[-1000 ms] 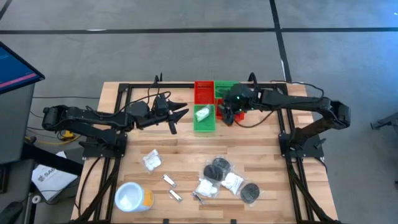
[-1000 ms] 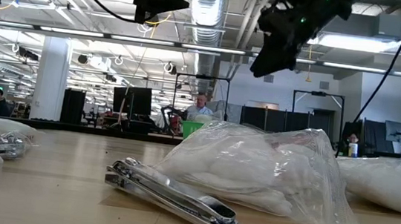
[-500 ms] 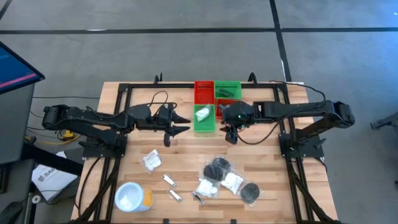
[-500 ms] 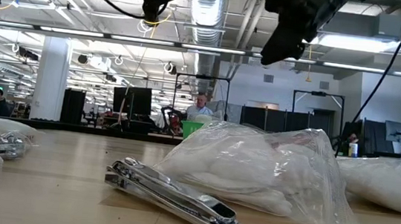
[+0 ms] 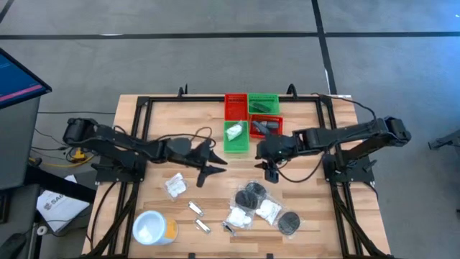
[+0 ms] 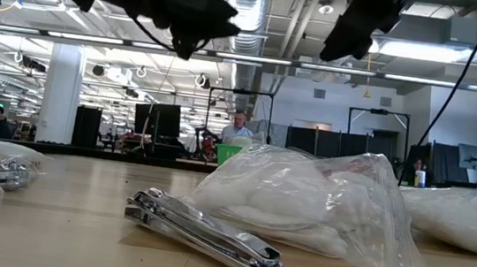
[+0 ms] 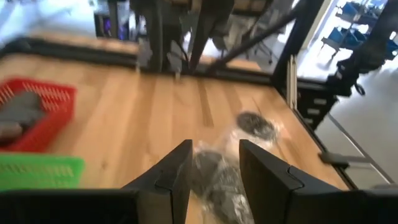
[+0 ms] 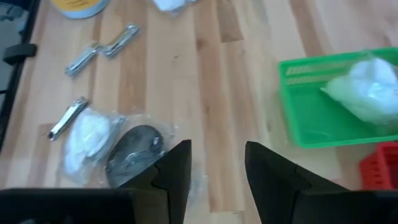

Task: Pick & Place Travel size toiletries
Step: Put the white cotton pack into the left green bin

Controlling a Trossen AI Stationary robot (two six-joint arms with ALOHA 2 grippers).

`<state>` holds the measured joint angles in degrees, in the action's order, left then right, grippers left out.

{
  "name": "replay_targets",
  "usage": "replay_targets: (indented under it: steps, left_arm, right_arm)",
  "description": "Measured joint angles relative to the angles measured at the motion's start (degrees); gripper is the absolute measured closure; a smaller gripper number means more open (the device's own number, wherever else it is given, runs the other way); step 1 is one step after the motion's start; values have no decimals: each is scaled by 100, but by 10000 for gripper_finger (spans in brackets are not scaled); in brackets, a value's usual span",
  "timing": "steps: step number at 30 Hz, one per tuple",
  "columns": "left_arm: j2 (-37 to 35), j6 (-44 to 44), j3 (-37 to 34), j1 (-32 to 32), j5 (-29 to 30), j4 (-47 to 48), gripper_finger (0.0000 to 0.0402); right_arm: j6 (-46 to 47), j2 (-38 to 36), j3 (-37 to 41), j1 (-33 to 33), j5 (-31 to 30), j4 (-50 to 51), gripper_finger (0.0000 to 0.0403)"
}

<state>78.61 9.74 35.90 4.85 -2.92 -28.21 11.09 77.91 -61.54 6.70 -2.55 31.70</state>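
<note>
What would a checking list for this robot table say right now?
Surface: wooden table, black frame around it.
Job's things: white packets, black discs and silver nail clippers lie loose; one white packet sits in the green bin.
Clutter: white tub near the front edge.
Grippers: left gripper and right gripper both open, empty, above the table.
Cables: black cable trails along the left arm.
Surroundings: grey floor; a person sits far behind.
</note>
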Motion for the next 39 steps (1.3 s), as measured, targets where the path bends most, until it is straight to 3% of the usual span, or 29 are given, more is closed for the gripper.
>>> replay_targets:
  steps: [17,39]
  left_arm:
    - [1466,735,-2,634,-361,-885,279]
    - [2702,1624,165,1004,-361,-1738,279]
  right_arm:
    - [249,2,2,555,-9,2,269]
    - [250,7,0,571,-26,-44,273]
